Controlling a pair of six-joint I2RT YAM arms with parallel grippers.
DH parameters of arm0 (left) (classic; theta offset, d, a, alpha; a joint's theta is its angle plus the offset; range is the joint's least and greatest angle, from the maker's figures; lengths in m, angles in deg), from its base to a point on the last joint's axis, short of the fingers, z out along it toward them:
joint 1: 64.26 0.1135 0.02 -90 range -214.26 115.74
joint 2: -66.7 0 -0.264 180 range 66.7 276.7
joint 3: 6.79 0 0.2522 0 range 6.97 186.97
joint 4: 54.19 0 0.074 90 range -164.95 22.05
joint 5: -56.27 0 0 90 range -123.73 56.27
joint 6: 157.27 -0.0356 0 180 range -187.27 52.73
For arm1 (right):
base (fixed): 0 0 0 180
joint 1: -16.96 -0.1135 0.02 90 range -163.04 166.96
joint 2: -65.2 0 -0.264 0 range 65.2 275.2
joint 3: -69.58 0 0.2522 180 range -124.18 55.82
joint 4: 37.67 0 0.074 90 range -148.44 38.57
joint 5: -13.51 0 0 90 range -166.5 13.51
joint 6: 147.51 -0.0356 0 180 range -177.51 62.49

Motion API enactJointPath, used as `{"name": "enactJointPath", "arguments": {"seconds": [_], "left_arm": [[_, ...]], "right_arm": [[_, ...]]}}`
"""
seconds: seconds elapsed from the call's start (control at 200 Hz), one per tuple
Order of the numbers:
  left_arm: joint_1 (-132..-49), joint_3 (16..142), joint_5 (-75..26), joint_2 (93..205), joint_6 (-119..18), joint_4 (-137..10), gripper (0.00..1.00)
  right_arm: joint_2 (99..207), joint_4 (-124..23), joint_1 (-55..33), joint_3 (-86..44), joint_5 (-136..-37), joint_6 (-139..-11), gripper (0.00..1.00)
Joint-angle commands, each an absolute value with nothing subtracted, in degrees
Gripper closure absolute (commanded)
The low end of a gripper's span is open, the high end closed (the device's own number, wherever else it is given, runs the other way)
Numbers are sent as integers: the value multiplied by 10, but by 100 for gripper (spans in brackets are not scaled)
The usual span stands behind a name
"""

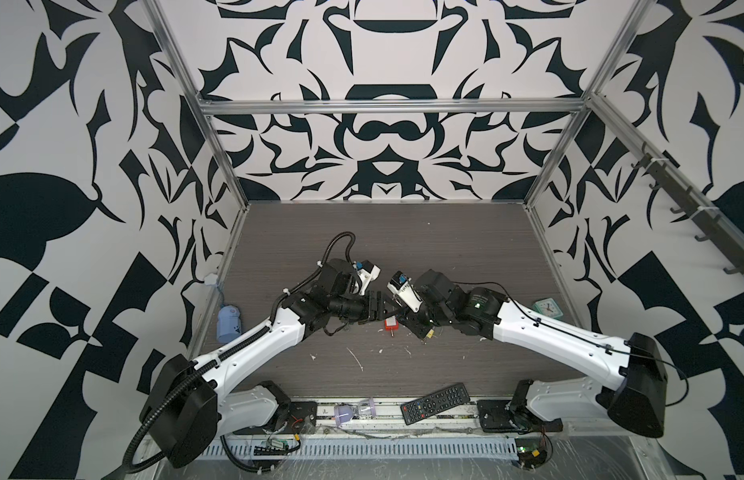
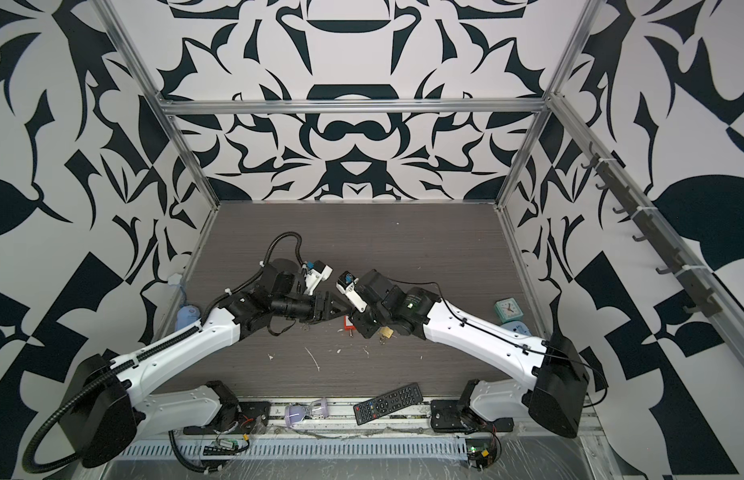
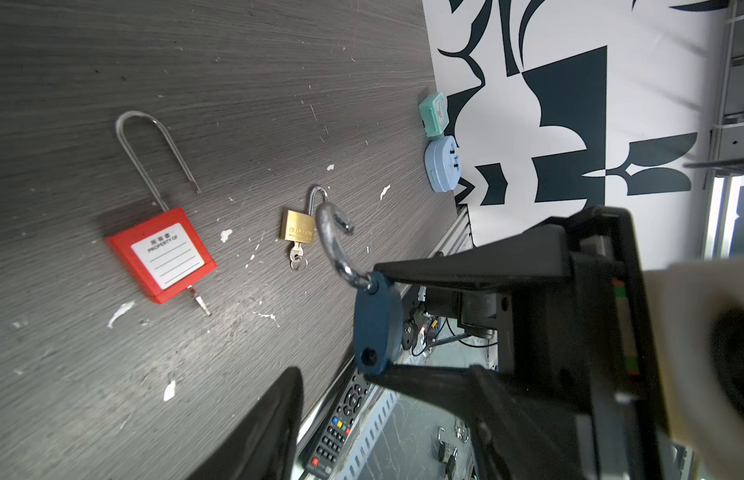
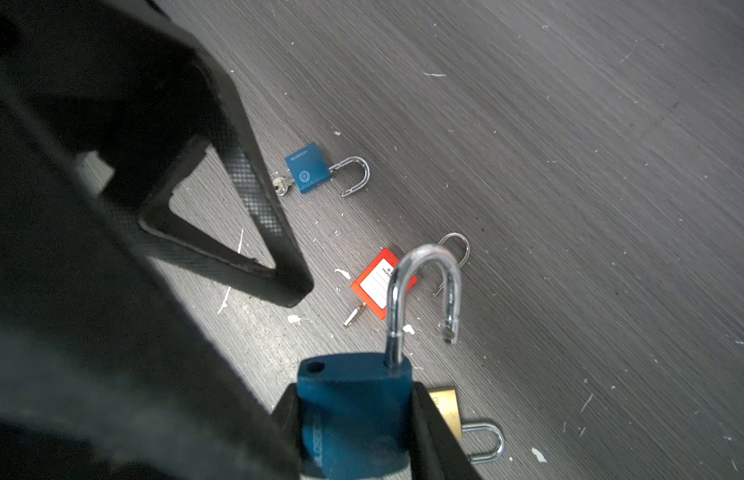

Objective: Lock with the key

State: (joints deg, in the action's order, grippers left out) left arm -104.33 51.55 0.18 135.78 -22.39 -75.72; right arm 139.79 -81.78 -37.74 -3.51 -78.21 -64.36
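The blue padlock (image 4: 353, 411), shackle open, is clamped by its body in the right gripper (image 4: 356, 395), raised near the red padlock (image 3: 162, 253). The left gripper (image 3: 375, 324) is parted, fingers flanking that body; contact cannot be confirmed. Only the right wrist view shows a second blue padlock (image 4: 308, 168), keyed, beyond the red padlock.

Tabletop (image 3: 237, 83) was dark wood-grain laminate, matt, scuffed w/ white flecks. Blue padlock (image 4: 353, 415) had matt painted metal body, glossy chrome shackle (image 4: 394, 307). Red padlock (image 3: 162, 253) had smooth plastic body w/ white paper label (image 3: 168, 255), thin polished steel shackle (image 3: 141, 168). Brass padlock (image 3: 297, 224) looked satin gold metal. Left gripper (image 3: 374, 324) fingers (image 3: 466, 266) were black matt plastic
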Motion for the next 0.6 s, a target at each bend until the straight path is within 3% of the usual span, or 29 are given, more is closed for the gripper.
{"name": "enactJointPath", "arguments": {"seconds": [0.0, 0.13, 0.405, 0.595], "left_arm": [[-1048, 515, 25, 1371, -218, -739, 37], [-1048, 514, 25, 1378, -216, -736, 40], [-1049, 500, 53, 1385, -202, -709, 60], [-1060, 502, 80, 1402, -202, -693, 64]], "right_arm": [[1392, -788, -389, -73, -784, -634, 100], [1389, -781, -396, -73, -783, -631, 100], [1388, -776, -398, -74, -781, -631, 100], [1389, -767, -399, -75, -765, -629, 100]]}}
